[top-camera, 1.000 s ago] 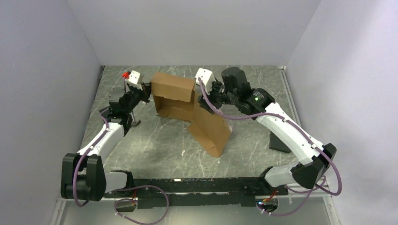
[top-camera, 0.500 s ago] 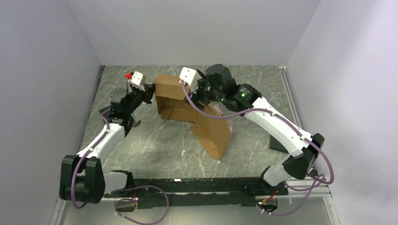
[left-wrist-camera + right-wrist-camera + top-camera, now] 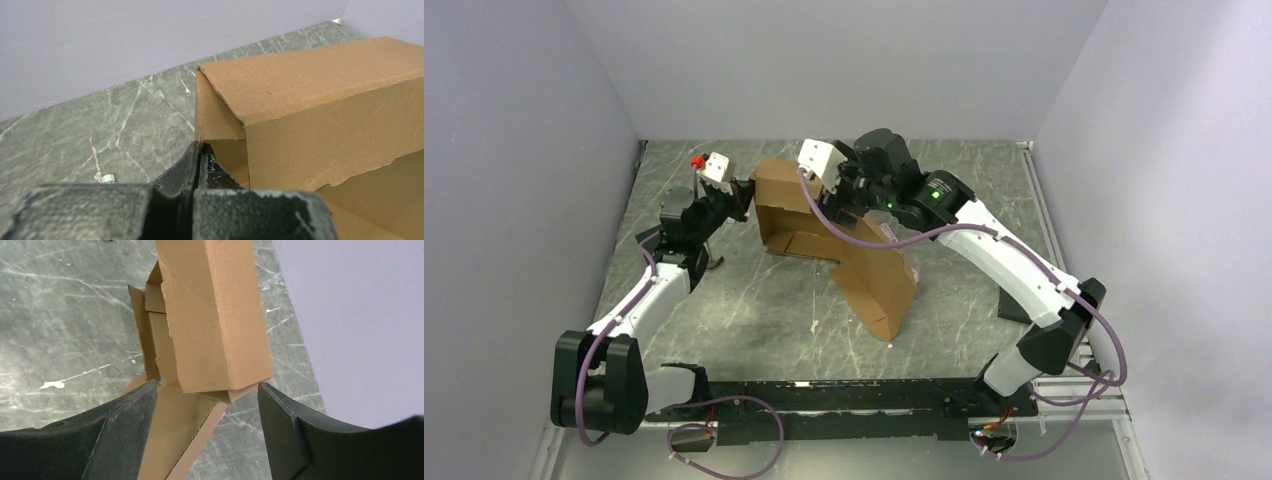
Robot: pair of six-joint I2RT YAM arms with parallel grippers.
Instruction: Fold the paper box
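Note:
The paper box (image 3: 796, 212) is brown cardboard, half raised, at the back middle of the table. Its long lid flap (image 3: 876, 282) slants down toward the front right. My left gripper (image 3: 746, 196) is shut on the box's left side wall. In the left wrist view the gripper (image 3: 201, 146) pinches the wall's edge, with the box (image 3: 310, 100) filling the right. My right gripper (image 3: 836, 192) is open above the box's right end. In the right wrist view the gripper (image 3: 205, 390) straddles the end of the folded wall (image 3: 215, 315), both fingers apart from it.
A black rectangular pad (image 3: 1020, 306) lies on the table at the right, under the right arm. A small white and green scrap (image 3: 109, 178) lies left of the box. White walls close in the back and both sides.
My right arm has swung left and now hangs over the box's right end. The box's raised back wall stands about as it did before. The left gripper has kept its grip.

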